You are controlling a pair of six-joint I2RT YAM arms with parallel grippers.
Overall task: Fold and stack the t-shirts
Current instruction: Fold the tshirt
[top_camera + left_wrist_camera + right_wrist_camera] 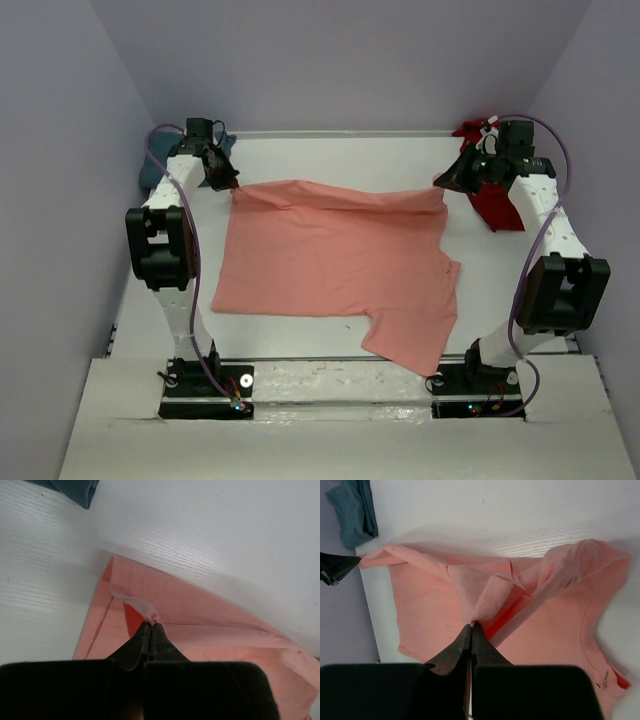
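your left gripper point(151, 625) is pinching the salmon-pink t-shirt point(330, 255) at its tips. your right gripper point(471, 626) too — cloth bunching ahead.

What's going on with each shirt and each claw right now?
Salmon-pink cotton t-shirt: partly folded, far edge pinched at both ends.
Teal blue-green t-shirt: bunched, far left corner.
Dark red t-shirt: crumpled, far right corner.
Left gripper: shut on the salmon-pink shirt.
Right gripper: shut on the salmon-pink shirt.
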